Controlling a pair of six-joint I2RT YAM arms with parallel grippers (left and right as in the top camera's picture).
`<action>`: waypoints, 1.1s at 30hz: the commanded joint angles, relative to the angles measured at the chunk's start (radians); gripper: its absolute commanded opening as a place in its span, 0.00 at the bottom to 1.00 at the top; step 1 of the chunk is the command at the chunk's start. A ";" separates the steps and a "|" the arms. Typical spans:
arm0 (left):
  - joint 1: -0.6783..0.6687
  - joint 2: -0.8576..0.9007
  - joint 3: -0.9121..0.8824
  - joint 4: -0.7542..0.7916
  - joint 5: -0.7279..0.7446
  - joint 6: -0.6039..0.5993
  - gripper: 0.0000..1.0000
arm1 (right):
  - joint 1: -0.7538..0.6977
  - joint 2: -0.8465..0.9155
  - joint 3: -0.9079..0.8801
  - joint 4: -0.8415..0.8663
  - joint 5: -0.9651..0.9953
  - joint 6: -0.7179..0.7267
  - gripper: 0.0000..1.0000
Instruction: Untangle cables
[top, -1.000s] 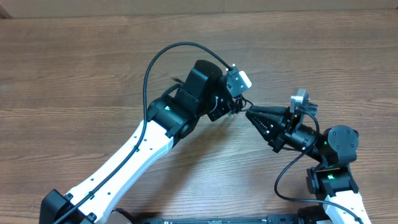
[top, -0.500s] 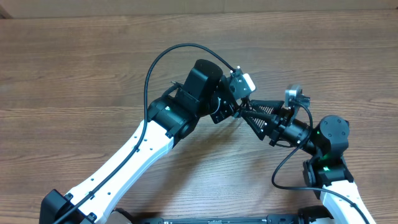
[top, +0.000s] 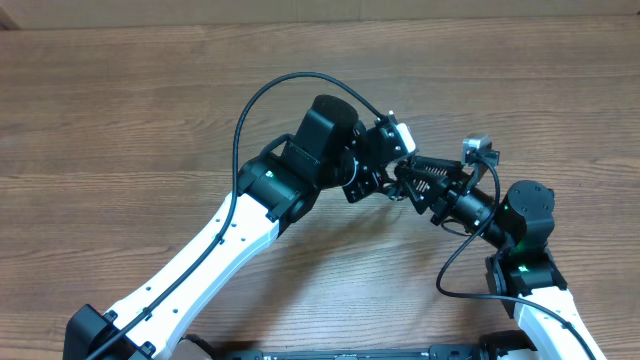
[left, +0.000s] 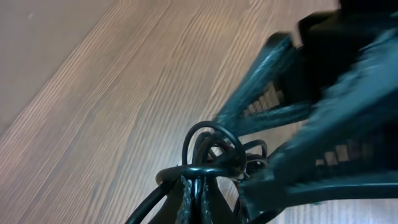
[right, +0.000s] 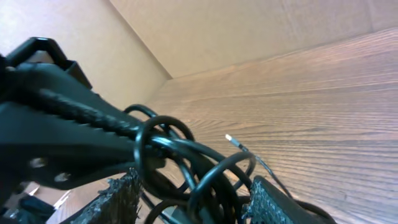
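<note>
Well, the left arm reaches in from the near left corner across the bare wooden bench, and the left gripper at its end has its jaws clenched on the cables. They sit just right of the middle of the bench, between the two grippers and lifted off the wood. They are thin, glossy black cords wound into a small tight bunch of overlapping rings rather than laid out in a line, so the bunch has no real long axis; the loops stand more or less on edge, fanning out from the left jaws' tips. From the right wrist camera one loose thin strand breaks out of the bunch and ends in a small silver plug tip that points up and away over the bench. To the right, the right gripper comes in almost nose to nose with the left one, its jaws released and spread, one finger on either side of the loops. From overhead the bunch is nearly all hidden under the two grippers. The left wrist view is blurred on its right side, and I cannot make out how many cords there are or whether the right fingers touch them.
</note>
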 joint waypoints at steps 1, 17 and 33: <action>-0.001 -0.006 0.002 0.018 0.093 0.008 0.04 | 0.004 0.002 0.014 0.001 0.029 -0.018 0.56; -0.001 -0.006 0.002 -0.117 0.175 0.012 0.04 | 0.003 0.002 0.014 -0.073 0.257 -0.013 0.56; 0.000 -0.006 0.002 -0.051 0.463 0.042 0.04 | 0.003 0.002 0.014 -0.205 0.453 -0.014 0.56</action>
